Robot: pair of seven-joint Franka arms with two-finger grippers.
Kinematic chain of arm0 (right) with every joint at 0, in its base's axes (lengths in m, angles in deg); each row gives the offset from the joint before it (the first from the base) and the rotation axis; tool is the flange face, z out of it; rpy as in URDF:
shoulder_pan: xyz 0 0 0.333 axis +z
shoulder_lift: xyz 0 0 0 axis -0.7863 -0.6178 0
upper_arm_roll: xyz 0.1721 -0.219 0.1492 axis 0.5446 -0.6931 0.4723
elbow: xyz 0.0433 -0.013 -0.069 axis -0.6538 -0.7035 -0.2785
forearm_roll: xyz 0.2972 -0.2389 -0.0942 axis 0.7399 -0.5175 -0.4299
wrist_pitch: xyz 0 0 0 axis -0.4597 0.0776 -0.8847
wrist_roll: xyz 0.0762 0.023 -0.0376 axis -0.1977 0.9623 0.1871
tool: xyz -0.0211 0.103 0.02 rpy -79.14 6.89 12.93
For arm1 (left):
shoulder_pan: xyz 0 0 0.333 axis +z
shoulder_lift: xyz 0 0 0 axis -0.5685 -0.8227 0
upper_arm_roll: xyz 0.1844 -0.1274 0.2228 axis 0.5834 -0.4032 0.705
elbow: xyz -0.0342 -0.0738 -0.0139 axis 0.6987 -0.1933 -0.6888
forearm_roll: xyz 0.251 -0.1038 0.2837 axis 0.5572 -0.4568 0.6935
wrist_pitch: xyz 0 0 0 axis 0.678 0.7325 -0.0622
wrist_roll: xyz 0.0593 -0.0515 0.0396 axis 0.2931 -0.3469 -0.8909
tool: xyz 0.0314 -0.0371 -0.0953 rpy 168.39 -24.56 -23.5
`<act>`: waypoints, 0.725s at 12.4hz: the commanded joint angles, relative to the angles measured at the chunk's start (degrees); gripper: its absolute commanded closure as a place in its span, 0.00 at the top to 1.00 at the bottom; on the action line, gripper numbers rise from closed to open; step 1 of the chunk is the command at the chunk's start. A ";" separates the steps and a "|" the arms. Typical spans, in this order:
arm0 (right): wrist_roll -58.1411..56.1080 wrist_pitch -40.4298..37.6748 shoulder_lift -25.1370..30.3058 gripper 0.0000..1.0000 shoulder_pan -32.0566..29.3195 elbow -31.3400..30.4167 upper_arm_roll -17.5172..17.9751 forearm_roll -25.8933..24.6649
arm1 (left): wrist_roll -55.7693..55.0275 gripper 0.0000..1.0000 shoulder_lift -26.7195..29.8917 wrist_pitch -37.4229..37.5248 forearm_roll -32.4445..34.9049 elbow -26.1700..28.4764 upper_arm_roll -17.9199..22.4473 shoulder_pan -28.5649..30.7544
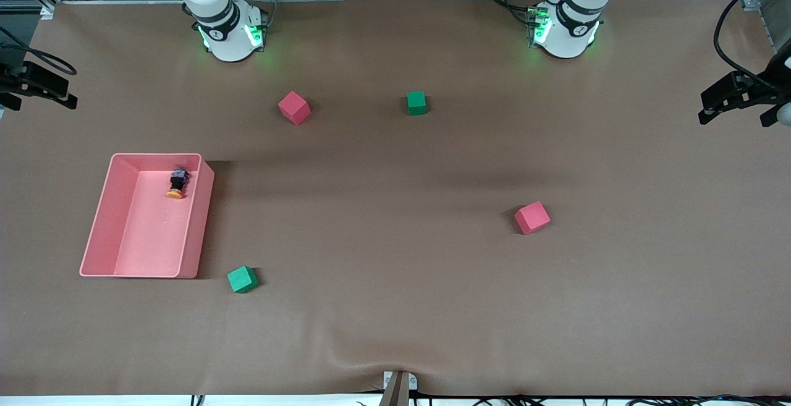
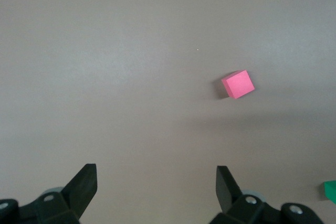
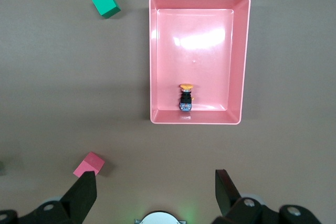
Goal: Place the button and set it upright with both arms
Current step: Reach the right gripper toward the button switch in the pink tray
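The button lies on its side inside the pink tray, near the tray's end closest to the robots, with its orange cap toward the front camera. It also shows in the right wrist view, in the tray. My right gripper is open and empty, high over the table near its own base. My left gripper is open and empty, high over bare table. Both grippers show in the front view.
Pink cubes lie near the right arm's base and toward the left arm's end. Green cubes lie mid-table near the robots and beside the tray's near corner.
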 commanded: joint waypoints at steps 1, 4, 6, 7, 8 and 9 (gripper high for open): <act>-0.07 -0.17 0.86 1.00 -0.88 0.74 0.77 -0.34 | 1.67 1.00 0.05 -0.35 -0.62 -0.17 0.59 -0.35; -0.07 -2.88 0.86 1.00 -0.79 0.40 0.77 -0.34 | 1.67 1.00 -0.12 -0.35 -0.54 -0.17 0.59 -0.36; -0.07 -2.99 0.69 1.00 -0.70 -1.44 0.77 -0.86 | 1.67 1.00 -0.21 -0.35 -0.71 -0.17 0.59 -0.35; -0.07 -2.03 0.43 1.00 -1.13 -4.15 0.77 -1.04 | 1.59 1.00 -0.21 -0.35 -0.80 -0.17 0.67 -0.35; -0.07 0.94 0.42 1.00 -2.09 -7.83 0.68 -1.04 | 1.67 1.00 -0.21 -0.35 -0.80 -0.17 0.59 -0.35; -0.07 4.01 0.51 1.00 -2.63 -11.52 0.68 -1.04 | 1.67 1.00 -0.21 -0.35 -0.80 -0.17 0.67 -0.18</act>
